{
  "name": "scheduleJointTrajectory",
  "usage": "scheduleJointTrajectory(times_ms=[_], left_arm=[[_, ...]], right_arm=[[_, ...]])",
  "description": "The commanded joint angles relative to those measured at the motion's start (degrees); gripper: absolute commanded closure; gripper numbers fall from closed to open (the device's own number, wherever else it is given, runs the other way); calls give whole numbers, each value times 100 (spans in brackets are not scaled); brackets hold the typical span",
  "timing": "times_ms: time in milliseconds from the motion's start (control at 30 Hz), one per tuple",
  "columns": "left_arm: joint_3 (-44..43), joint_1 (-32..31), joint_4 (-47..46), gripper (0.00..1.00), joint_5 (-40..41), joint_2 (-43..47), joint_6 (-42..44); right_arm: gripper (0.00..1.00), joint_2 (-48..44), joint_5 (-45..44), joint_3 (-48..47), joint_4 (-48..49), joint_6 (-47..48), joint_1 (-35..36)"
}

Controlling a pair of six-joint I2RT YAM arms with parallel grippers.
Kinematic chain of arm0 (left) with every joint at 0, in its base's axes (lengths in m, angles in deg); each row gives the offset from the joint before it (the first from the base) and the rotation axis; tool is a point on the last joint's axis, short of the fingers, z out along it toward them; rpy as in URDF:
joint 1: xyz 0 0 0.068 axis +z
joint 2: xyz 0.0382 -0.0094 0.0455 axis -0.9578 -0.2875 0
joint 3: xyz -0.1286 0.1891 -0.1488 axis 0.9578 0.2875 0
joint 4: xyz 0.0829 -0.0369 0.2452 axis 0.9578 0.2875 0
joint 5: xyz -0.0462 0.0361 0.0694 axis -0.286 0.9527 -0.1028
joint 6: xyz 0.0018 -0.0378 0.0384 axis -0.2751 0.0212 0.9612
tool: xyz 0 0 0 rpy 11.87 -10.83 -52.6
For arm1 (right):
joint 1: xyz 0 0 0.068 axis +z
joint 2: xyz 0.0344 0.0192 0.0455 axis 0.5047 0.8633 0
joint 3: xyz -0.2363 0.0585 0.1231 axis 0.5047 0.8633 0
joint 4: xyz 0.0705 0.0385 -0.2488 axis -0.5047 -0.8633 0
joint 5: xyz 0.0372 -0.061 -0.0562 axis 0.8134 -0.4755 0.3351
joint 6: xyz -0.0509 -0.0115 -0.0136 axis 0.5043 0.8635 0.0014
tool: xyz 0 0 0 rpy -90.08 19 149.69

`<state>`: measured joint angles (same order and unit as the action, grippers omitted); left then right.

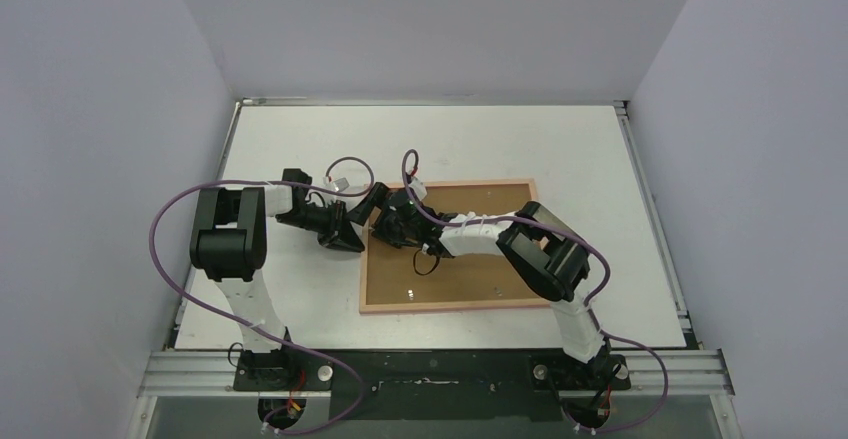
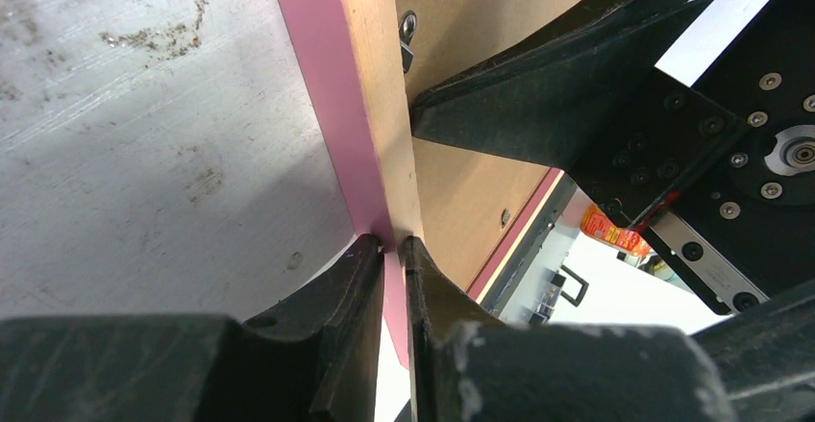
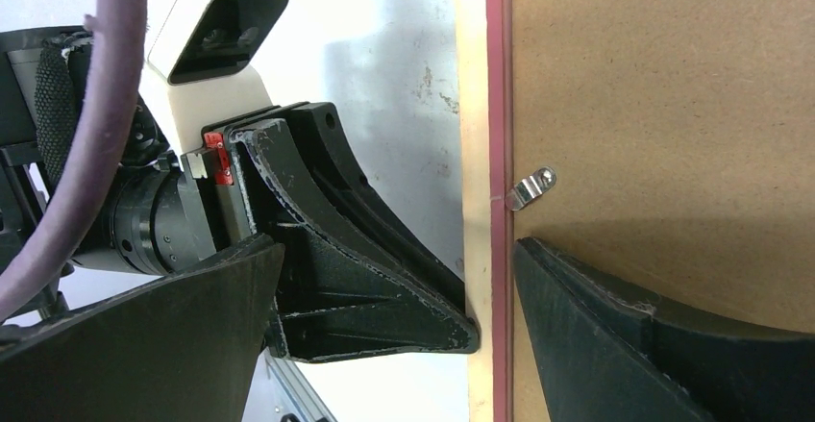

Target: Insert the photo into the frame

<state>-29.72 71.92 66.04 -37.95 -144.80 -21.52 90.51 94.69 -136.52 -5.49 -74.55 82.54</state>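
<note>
The frame [image 1: 450, 307] lies back-up on the table [image 1: 600, 159], right of centre, with the brown backing [image 1: 470, 279] set inside its border.

The left gripper [image 2: 392, 247] is at the frame's left edge. Its fingers stand narrow, pinching the pink border between them. Whether that edge is raised off the table cannot be told.

The right gripper [image 3: 399, 249] is above the same edge, jaws wide and holding nothing. One finger [image 3: 596, 335] is over the backing, just below a metal clip [image 3: 531, 188]. The other is over the table, outside the left gripper's fingers.
</note>
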Motion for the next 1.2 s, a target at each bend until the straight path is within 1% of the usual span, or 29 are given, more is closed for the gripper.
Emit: scheduleJointTrajectory(times_ms=[0, 300, 1167], left_arm=[[17, -51, -300, 89, 340, -182, 112], [21, -44, -294, 89, 379, -226, 122], [-66, -55, -230, 89, 408, -287, 213]], right_arm=[[5, -15, -255, -159, -59, 143, 79], [4, 41, -652, -366, -320, 344, 139], [4, 380, -611, -509, -40, 173, 132]])
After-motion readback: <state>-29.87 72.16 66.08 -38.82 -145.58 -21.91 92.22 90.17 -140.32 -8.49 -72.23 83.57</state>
